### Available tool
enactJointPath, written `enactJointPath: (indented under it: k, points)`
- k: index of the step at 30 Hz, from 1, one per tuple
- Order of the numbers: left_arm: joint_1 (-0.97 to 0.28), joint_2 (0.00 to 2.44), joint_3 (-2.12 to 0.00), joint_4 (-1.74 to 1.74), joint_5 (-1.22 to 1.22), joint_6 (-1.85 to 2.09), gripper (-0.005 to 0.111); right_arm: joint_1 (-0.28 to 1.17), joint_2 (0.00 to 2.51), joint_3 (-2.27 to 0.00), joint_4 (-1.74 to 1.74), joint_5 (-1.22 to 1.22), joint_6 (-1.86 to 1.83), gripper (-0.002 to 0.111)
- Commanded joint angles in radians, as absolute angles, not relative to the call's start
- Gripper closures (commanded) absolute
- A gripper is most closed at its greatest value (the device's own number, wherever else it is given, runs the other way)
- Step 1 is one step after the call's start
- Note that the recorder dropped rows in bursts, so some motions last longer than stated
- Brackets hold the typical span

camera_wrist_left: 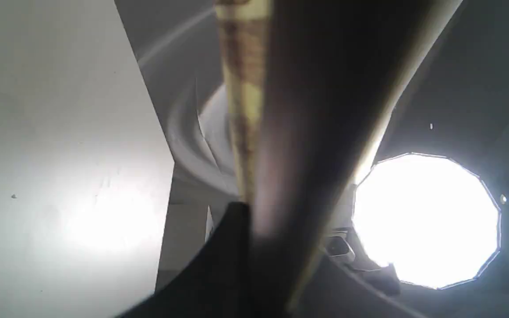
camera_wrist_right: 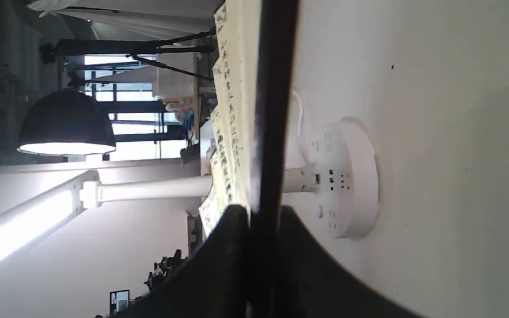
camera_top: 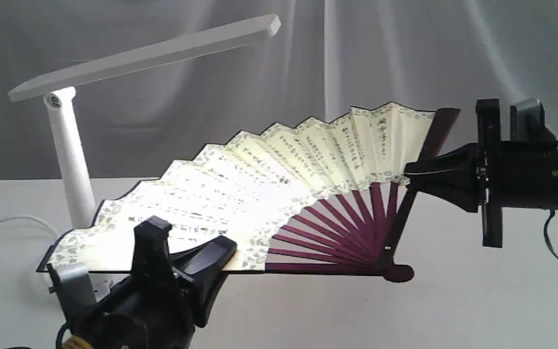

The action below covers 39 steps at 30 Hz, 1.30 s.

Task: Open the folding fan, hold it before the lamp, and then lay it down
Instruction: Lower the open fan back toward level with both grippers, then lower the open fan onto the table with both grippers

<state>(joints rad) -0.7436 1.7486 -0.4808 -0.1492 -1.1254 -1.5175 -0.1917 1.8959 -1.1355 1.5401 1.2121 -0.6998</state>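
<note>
The worktop point(camera_top: 453, 300) is a plain white surface, closed at its far edge by a grey draped backdrop point(camera_top: 385, 58).

The folding fan point(camera_top: 259, 194) is fully spread and carried by both grippers over the worktop, from near the left edge to past the middle. It stands in front of the lamp stem. The cream leaf with black calligraphy faces the exterior camera. One guard stick lies roughly level along the bottom. The other guard stick point(camera_top: 441, 131) rises steeply at the right end. The maroon ribs meet at the pivot point(camera_top: 397, 272). The pivot does not touch the worktop.

The lamp point(camera_top: 70, 160) stands at the far left of the worktop. Its slanted stem rises behind the leaf, and its bar head point(camera_top: 153, 53) extends above the fan. In the right wrist view the bar head point(camera_wrist_right: 20, 229) is lit, and the round base point(camera_wrist_right: 351, 176) rests on the worktop.

The right gripper point(camera_top: 412, 177) is clamped on the steep guard stick just below the leaf. The left gripper point(camera_top: 218, 252) is clamped on the level edge of the fan, at the leaf's lower border.

A white cord point(camera_top: 7, 223) runs toward the left edge.
</note>
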Motion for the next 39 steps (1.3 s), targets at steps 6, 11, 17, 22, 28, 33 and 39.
enactJointPath:
  k: [6, 11, 17, 22, 28, 33, 39]
  points:
    - [-0.748, 1.817, -0.55, -0.097, -1.116, -1.516, 0.107, -0.22, 1.892, -1.138, 1.501, 1.067, -0.731, 0.108]
    - [-0.748, 1.868, -0.552, -0.097, -1.117, -1.54, 0.107, -0.22, 1.892, -1.138, 1.462, 1.014, -0.731, 0.108]
    - [-0.748, 1.944, -0.552, -0.09, -1.137, -1.593, 0.107, -0.22, 1.946, -1.138, 1.453, 1.014, -0.729, 0.108]
    - [-0.748, 1.975, -0.552, -0.132, -1.162, -1.588, 0.107, -0.22, 2.023, -1.138, 1.499, 1.035, -0.771, 0.108]
    - [-0.748, 2.036, -0.582, -0.13, -1.146, -1.59, 0.107, -0.22, 2.08, -1.138, 1.538, 1.031, -0.836, 0.108]
    - [-0.748, 2.09, -0.648, -0.071, -1.146, -1.592, 0.107, -0.22, 2.118, -1.138, 1.538, 1.012, -0.836, 0.108]
    - [-0.748, 2.146, -0.668, -0.079, -1.127, -1.598, 0.107, -0.22, 2.154, -1.138, 1.537, 0.99, -0.857, 0.108]
